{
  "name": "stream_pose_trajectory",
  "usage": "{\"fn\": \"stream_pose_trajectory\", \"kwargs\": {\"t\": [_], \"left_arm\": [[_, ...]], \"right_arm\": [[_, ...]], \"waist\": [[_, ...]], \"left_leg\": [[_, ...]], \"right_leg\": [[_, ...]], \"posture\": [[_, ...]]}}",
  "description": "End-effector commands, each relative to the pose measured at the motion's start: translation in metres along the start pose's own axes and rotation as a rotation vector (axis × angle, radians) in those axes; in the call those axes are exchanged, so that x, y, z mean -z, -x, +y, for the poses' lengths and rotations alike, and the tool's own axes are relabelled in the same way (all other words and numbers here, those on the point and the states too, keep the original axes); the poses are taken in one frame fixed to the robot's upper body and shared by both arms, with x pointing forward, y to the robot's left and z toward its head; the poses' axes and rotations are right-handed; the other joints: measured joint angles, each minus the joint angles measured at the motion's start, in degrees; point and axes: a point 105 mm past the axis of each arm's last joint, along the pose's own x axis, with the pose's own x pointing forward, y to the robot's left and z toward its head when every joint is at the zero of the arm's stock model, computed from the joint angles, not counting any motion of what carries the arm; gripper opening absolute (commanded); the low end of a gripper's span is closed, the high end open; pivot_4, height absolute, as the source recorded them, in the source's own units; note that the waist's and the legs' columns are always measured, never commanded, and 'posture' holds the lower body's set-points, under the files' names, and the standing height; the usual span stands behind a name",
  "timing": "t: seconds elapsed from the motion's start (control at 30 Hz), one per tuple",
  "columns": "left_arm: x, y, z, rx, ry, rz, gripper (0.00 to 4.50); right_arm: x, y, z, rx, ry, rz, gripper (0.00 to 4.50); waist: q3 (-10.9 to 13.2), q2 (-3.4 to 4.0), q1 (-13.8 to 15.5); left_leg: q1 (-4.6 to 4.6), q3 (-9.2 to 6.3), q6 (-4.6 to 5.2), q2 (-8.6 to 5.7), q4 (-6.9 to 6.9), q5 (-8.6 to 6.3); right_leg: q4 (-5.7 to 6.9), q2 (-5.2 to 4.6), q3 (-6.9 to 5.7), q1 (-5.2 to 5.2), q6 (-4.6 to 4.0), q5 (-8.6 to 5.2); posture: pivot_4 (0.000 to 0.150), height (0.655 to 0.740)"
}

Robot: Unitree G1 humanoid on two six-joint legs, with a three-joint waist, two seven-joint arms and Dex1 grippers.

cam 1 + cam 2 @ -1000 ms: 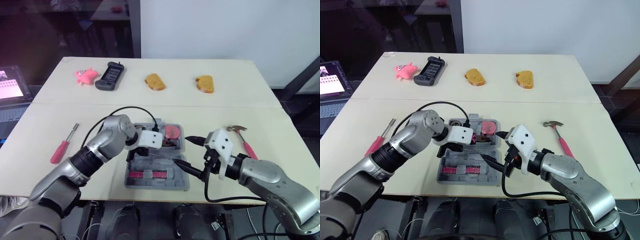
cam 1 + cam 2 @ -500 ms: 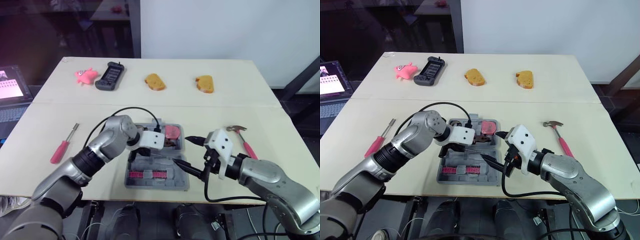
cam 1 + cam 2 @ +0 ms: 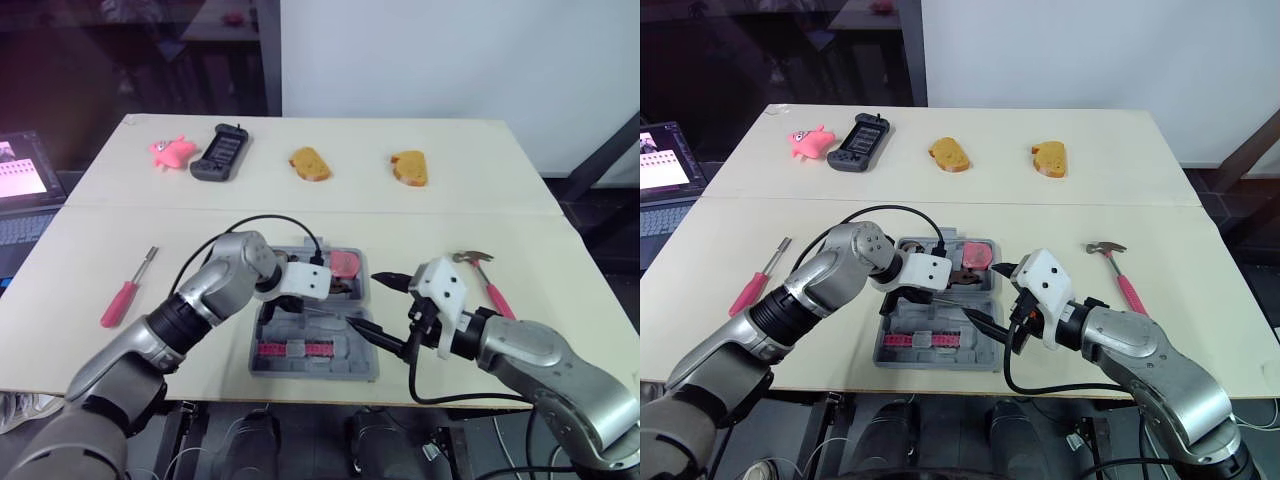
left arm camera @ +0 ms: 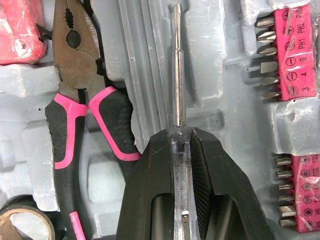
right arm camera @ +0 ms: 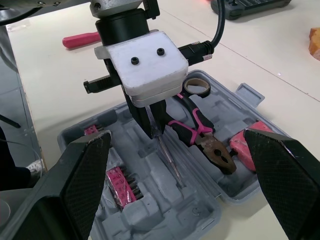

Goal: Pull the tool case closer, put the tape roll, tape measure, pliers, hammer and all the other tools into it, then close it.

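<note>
The grey tool case (image 3: 300, 368) lies open near the table's front edge. Pink-handled pliers (image 4: 75, 90), a red tape measure (image 4: 17, 30) and a tape roll (image 4: 25, 225) sit in it. My left gripper (image 4: 181, 135) hangs over the case, shut on a clear-handled screwdriver (image 4: 176, 75) whose metal shaft points down along a groove. Just right of the case, my right gripper (image 3: 378, 308) is open with nothing between its fingers. A pink-handled hammer (image 3: 487, 280) lies on the table to the right, and a red-handled screwdriver (image 3: 125, 295) to the left.
Pink bit holders (image 4: 295, 55) fill the case's front part. Along the far side of the table lie a pink toy (image 3: 172, 152), a black controller (image 3: 222, 152) and two bread pieces (image 3: 310, 163) (image 3: 410, 167). A laptop (image 3: 25, 185) stands off the left edge.
My left gripper with the screwdriver has edged slightly to the right over the case. The right arm has not moved.
</note>
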Motion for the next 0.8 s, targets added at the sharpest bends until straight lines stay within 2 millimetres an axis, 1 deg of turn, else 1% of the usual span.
{"fn": "stream_pose_trajectory", "kwargs": {"t": [0.03,0.17,0.23,0.43,0.5,0.8], "left_arm": [[0.01,-0.012,-0.013,0.063,0.007,0.03,0.01],[0.012,-0.011,-0.015,0.069,0.01,0.031,0.01],[0.016,-0.011,-0.017,0.079,0.016,0.052,0.01],[0.019,-0.015,-0.019,0.082,0.032,0.068,0.01],[0.023,-0.015,-0.02,0.084,0.037,0.091,0.01],[0.029,-0.002,-0.015,0.068,0.027,0.121,0.01]], "right_arm": [[-0.008,0.003,0.0,0.006,0.03,-0.023,4.5],[-0.008,0.003,0.0,0.007,0.029,-0.022,4.5],[-0.007,0.003,0.0,0.007,0.03,-0.02,4.5],[-0.008,0.003,0.0,0.005,0.028,-0.019,4.5],[-0.007,0.003,0.0,0.006,0.028,-0.017,4.5],[-0.008,0.002,0.0,0.003,0.027,-0.019,4.5]], "waist": [[0.0,0.0,-0.04],[0.0,0.0,-0.08],[0.0,0.0,-0.1],[0.0,0.01,-0.2],[0.0,0.01,-0.21],[-0.01,0.02,-0.48]], "left_leg": [[0.0,0.0,0.0,0.0,0.0,0.0],[0.01,0.0,0.0,0.0,-0.01,0.0],[0.01,0.0,0.01,0.0,-0.02,0.0],[0.03,0.0,0.01,0.01,-0.03,-0.01],[0.03,0.0,0.01,0.01,-0.03,-0.01],[0.06,0.0,0.01,0.02,-0.09,-0.01]], "right_leg": [[0.0,0.0,0.0,0.0,0.0,0.0],[0.0,0.01,0.0,0.0,0.0,0.0],[0.0,0.01,0.0,0.0,0.0,0.0],[0.0,0.02,0.0,0.0,0.0,0.0],[0.0,0.01,0.0,0.0,0.0,0.0],[0.0,0.03,0.01,-0.01,0.0,0.0]], "posture": [[0.15,0.74],[0.15,0.74],[0.15,0.74],[0.15,0.74],[0.15,0.74],[0.15,0.74]]}}
